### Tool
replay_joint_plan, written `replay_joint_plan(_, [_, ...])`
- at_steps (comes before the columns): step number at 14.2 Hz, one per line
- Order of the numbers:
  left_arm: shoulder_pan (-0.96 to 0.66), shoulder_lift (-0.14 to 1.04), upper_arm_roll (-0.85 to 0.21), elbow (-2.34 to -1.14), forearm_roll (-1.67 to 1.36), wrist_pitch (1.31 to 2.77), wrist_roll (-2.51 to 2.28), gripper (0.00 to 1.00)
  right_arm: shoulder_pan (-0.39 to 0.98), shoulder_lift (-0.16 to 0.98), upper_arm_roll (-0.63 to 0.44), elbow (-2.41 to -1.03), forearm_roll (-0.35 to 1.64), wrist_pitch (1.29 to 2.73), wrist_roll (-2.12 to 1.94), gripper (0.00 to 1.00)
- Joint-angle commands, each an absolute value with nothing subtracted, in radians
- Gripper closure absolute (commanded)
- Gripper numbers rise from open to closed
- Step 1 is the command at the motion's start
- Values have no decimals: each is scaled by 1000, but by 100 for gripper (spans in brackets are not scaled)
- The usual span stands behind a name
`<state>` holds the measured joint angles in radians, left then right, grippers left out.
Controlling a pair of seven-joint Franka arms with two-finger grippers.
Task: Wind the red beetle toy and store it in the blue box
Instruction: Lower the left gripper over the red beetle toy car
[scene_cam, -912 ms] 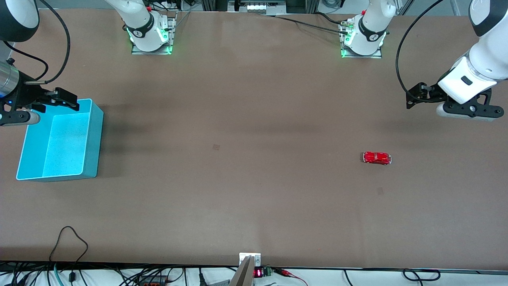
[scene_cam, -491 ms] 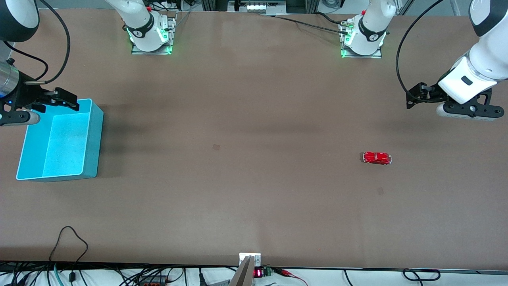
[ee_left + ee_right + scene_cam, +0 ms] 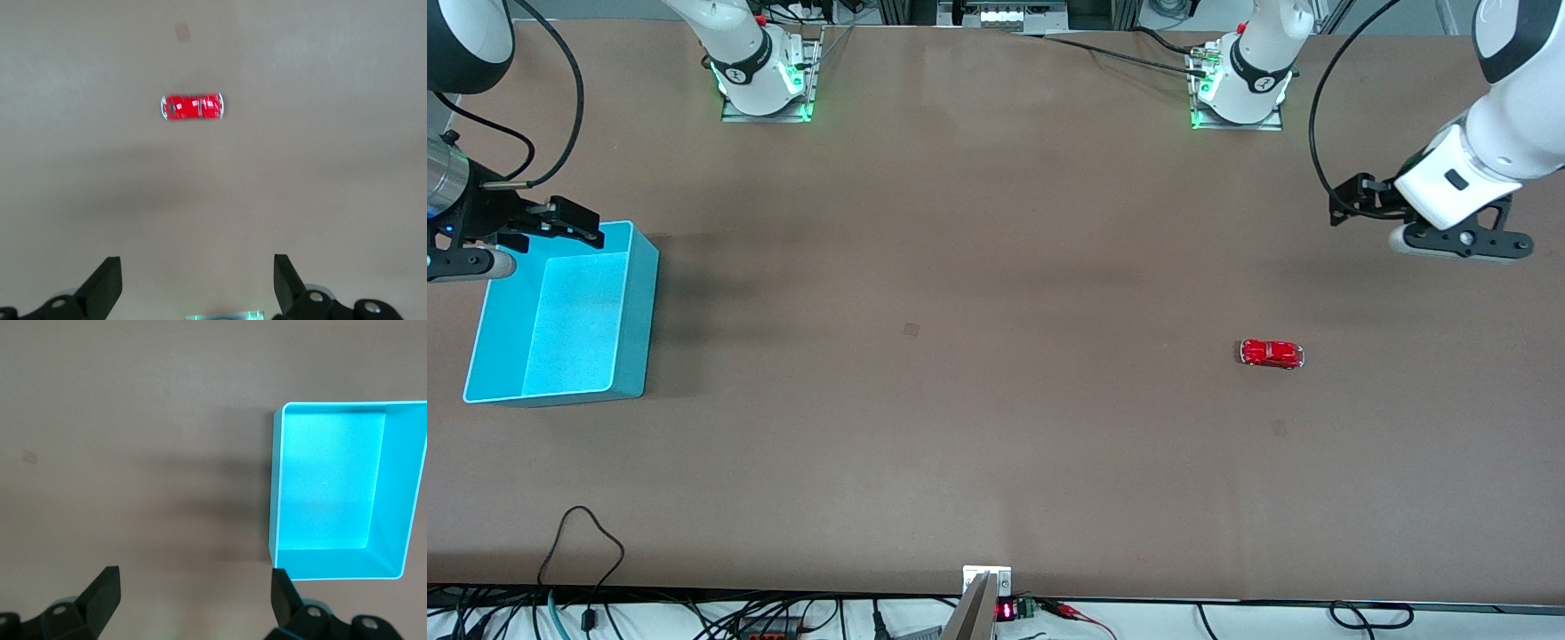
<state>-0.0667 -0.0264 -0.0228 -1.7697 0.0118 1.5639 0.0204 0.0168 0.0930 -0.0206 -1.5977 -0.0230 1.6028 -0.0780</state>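
- Front view is showing the red beetle toy (image 3: 1271, 353) sitting on its wheels on the brown worktop (image 3: 978, 356), toward the left arm's end, lying lengthwise along the table.
- Its rounded body is gleaming glossy red, with a silvery bumper glinting at each end; in the left wrist view the red beetle toy (image 3: 192, 107) is looking slightly blurred, its pale ends showing.
- The blue box (image 3: 560, 316) is standing open-topped at the right arm's end, well apart from the toy; it is glowing cyan inside, with thin pale rims and nothing in it.
- The left hand (image 3: 1352, 206) is hanging in the air over bare worktop at its own end, its fingers (image 3: 103, 285) spread wide and holding nothing.
- The right hand (image 3: 569, 222) is hovering over the box's corner nearest the bases, its fingers (image 3: 100, 590) also standing wide apart and empty, with the blue box (image 3: 333, 487) showing below it.
- A small pale mark (image 3: 911, 329) is showing on the worktop near its middle.
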Motion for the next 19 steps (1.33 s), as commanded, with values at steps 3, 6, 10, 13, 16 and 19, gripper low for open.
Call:
replay_joint_plan(3, [-86, -6, -46, -1752, 2, 1444, 56, 0, 9, 75, -20, -1618, -6, 1623, -77, 0])
replay_joint_plan(6, [-87, 9, -57, -1750, 15, 1443, 326, 0, 8, 77, -20, -1618, -6, 1628, -77, 0])
replay_joint_plan(10, [-63, 52, -52, -1756, 17, 1515, 731, 0, 8, 77, -20, -1618, -6, 1628, -77, 0])
replay_joint_plan(13, [-26, 90, -52, -1775, 18, 1583, 947, 0, 8, 75, -21, -1618, -6, 1626, -77, 0])
replay_joint_plan(16, [-23, 144, -52, -1825, 72, 1693, 1127, 0, 9, 75, -21, -1618, -6, 1624, -77, 0])
replay_joint_plan(19, [6, 185, -51, -1948, 80, 2001, 1254, 0, 8, 75, -21, -1618, -6, 1626, -78, 0])
